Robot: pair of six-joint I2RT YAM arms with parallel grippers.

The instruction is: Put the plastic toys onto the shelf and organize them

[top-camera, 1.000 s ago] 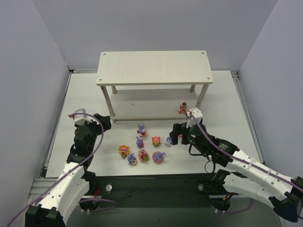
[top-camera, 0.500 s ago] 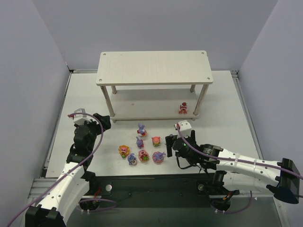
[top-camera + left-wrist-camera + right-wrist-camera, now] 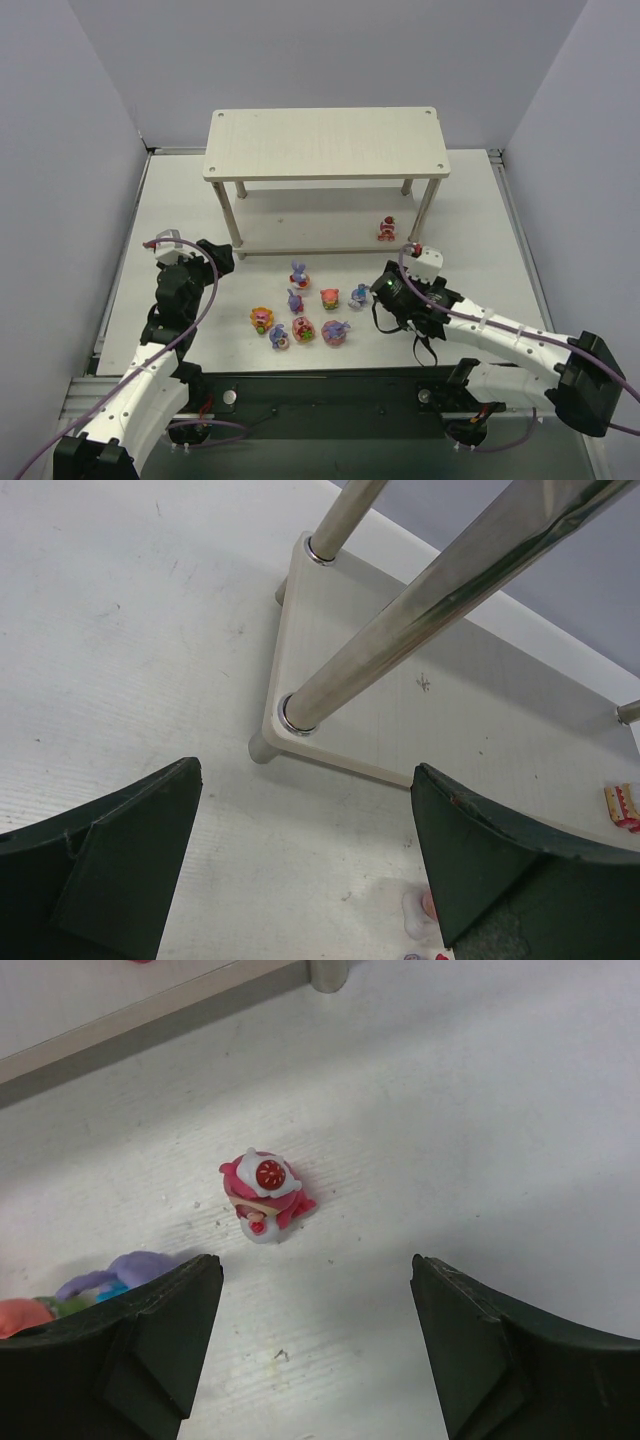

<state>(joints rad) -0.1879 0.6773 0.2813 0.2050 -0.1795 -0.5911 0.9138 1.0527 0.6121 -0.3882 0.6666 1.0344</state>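
The pale wood-look shelf (image 3: 325, 145) stands at the back; its lower tier (image 3: 480, 700) holds one red toy (image 3: 386, 229), also in the left wrist view (image 3: 622, 805). Several toys lie in front of it: purple-blue bunnies (image 3: 298, 272) (image 3: 295, 300) (image 3: 358, 296) and round red, orange and pink ones (image 3: 330, 298) (image 3: 261, 319) (image 3: 304, 330). My right gripper (image 3: 383, 292) (image 3: 315, 1360) is open and empty, low over the table; a red-pink round toy (image 3: 262, 1192) lies just ahead of its fingertips, a bunny (image 3: 130, 1268) by the left finger. My left gripper (image 3: 218, 257) (image 3: 305, 880) is open and empty near the shelf's front-left leg (image 3: 400, 630).
The shelf's front edge (image 3: 150, 1010) and a leg (image 3: 328, 972) run just beyond the red-pink toy. A pale toy (image 3: 420, 905) peeks out beside my left gripper's right finger. Grey walls close in both sides of the white table (image 3: 470, 230).
My right arm dipped left toward the toys, then swung back right and now sits over the red-pink toy. The left arm and the toys have not moved.
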